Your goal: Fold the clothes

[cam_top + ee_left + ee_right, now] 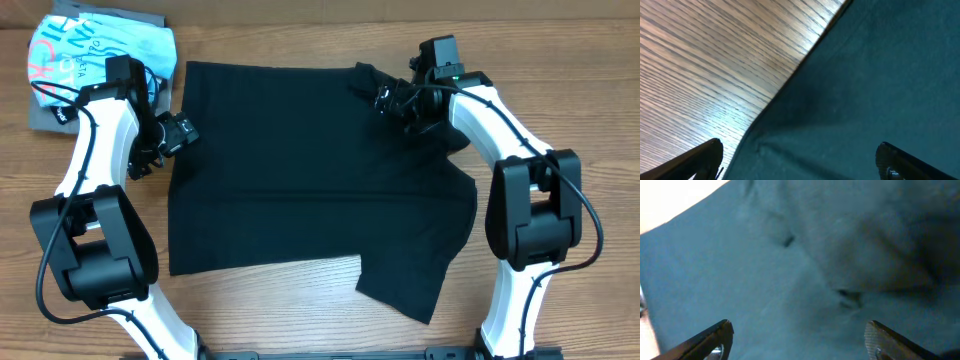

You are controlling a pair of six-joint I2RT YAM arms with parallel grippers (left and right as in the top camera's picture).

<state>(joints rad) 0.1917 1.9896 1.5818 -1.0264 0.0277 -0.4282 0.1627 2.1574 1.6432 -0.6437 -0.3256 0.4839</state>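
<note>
The clothes, a plain black T-shirt [300, 170], lie spread across the middle of the wooden table, with one sleeve sticking out at the lower right. My left gripper [182, 133] hovers over the shirt's left edge. In the left wrist view it [800, 156] is open, one finger over bare wood and the other over the dark fabric [875, 75]. My right gripper [385, 98] is above the shirt's upper right part, by a bunched bit of cloth. The right wrist view shows it [799, 332] open over rumpled fabric [815, 255], holding nothing.
A light blue shirt with lettering [100, 45] lies on a grey folded garment [45, 115] at the table's back left corner, just behind my left arm. Bare wood [270, 300] shows along the front edge and on both sides of the black shirt.
</note>
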